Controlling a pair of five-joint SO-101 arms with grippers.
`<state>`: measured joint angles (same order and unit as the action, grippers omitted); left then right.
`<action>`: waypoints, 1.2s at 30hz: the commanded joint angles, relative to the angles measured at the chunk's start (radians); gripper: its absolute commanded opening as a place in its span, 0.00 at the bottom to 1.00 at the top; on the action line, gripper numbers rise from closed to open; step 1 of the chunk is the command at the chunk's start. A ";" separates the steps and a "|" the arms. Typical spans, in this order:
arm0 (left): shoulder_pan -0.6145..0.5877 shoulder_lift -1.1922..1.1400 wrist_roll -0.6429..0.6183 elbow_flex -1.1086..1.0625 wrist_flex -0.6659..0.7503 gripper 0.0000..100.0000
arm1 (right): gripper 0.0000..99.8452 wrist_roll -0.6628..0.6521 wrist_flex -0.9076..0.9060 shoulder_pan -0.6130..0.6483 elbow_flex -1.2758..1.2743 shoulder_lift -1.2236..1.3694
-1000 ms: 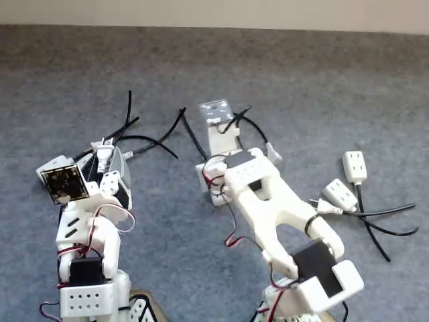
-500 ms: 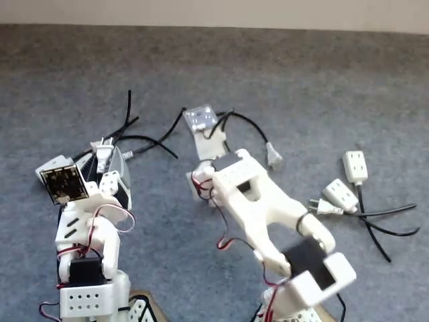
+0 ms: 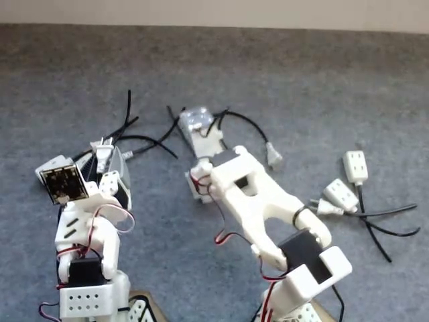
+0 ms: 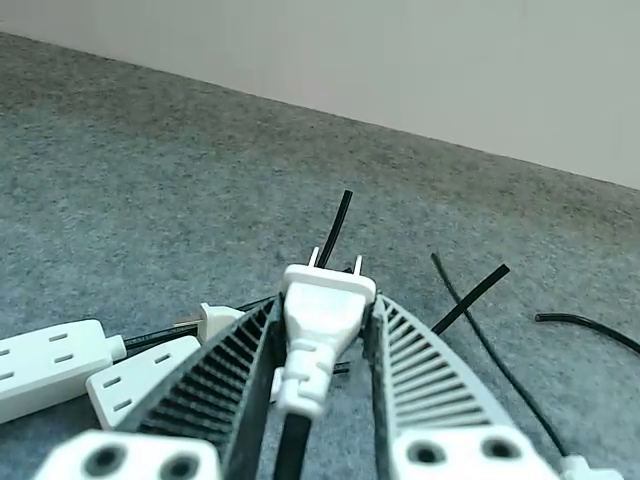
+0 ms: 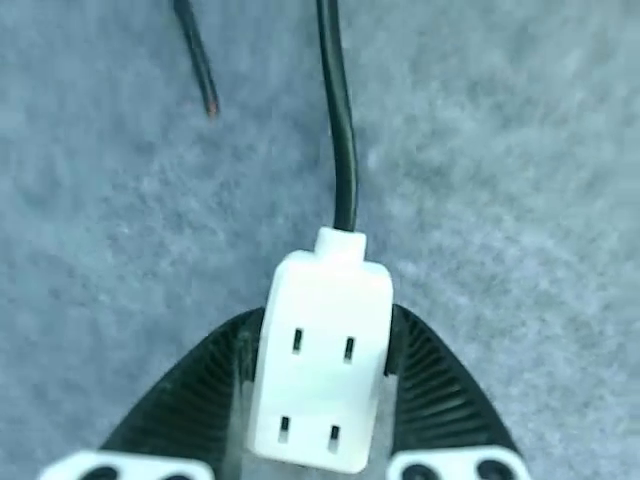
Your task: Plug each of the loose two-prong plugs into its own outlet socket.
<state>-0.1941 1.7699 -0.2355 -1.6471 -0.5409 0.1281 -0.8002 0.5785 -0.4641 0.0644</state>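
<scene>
My left gripper (image 4: 325, 300) is shut on a white two-prong plug (image 4: 320, 315), prongs pointing away from the wrist, held above the grey carpet at the left (image 3: 104, 155). My right gripper (image 5: 325, 320) is shut on a white outlet socket (image 5: 320, 390) whose black cable (image 5: 342, 120) runs away from it. In the high view the right gripper (image 3: 196, 122) sits at the centre, right of the left gripper with a gap between them. A loose white plug (image 3: 273, 155) lies on the carpet right of the right arm.
Two white sockets (image 3: 354, 166) (image 3: 338, 194) with black cables lie at the far right, a plug (image 3: 319, 207) at the nearer one. Two more sockets (image 4: 50, 355) (image 4: 140, 375) and a small plug (image 4: 215, 320) lie beside the left gripper. Black cable ends (image 3: 151, 137) cross between the arms.
The right arm has swung its gripper and the held socket leftward, closer to the left gripper. The left arm has stayed put with its plug.
</scene>
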 commanded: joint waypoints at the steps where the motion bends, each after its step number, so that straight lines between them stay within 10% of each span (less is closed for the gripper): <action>1: -0.012 0.010 -0.008 0.002 0.021 0.01 | 0.05 0.213 -0.004 -0.024 0.088 -0.007; 14: -0.012 0.012 -0.008 -0.030 0.064 0.01 | 0.05 0.600 0.117 0.008 0.101 0.028; 23: -0.010 0.008 -0.008 -0.035 0.074 0.01 | 0.06 0.608 0.047 0.013 0.325 0.343; 31: 0.031 0.008 -0.003 -0.035 0.074 0.01 | 0.26 0.598 -0.260 0.035 0.657 0.372; 36: 0.038 0.004 -0.002 -0.028 0.074 0.01 | 0.26 0.423 -0.461 0.030 0.885 0.371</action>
<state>-0.1772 1.7699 -0.2340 -1.6778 -0.4902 0.6575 -1.1500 0.6030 0.2570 0.4634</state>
